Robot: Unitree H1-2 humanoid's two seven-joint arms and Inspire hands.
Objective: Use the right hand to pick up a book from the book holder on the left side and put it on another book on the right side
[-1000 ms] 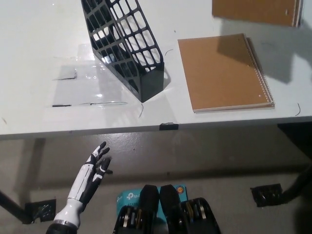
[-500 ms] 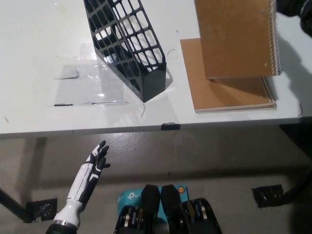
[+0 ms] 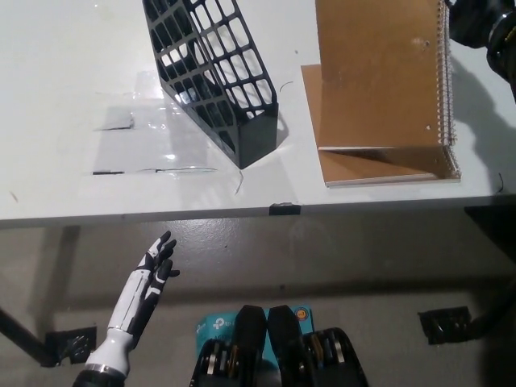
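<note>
Left hand: the white left hand point(image 3: 153, 270) hangs low at the lower left, below the table edge and over the floor, fingers spread apart and holding nothing.
Floor: grey, with a teal box point(image 3: 216, 328) partly seen near the bottom middle.
Table: a white table point(image 3: 56, 177) spans the whole width, its near edge crossing the middle; a small black clip point(image 3: 284, 210) sits on that edge.
Plastic sheet: a clear plastic sheet point(image 3: 149, 137) lies flat on the table, left of centre, touching the foot of the book holder.
Book holder: a black lattice book holder point(image 3: 214, 72) stands on the table left of the books, leaning back toward the upper left; no book shows through its lattice.
Lower book: a brown spiral-bound book point(image 3: 379, 168) lies flat on the right part of the table, near the front edge, only its near strip showing.
Carried book: a second brown spiral-bound book point(image 3: 377, 72), its wire spine on the right, is held over the lower one, covering most of it; its near edge is down close to the lower cover, though whether they touch cannot be told.
Right hand: the black right hand point(image 3: 482, 28) is at the top right corner by the carried book's spine, closed on that book; its fingers are mostly out of view.
</note>
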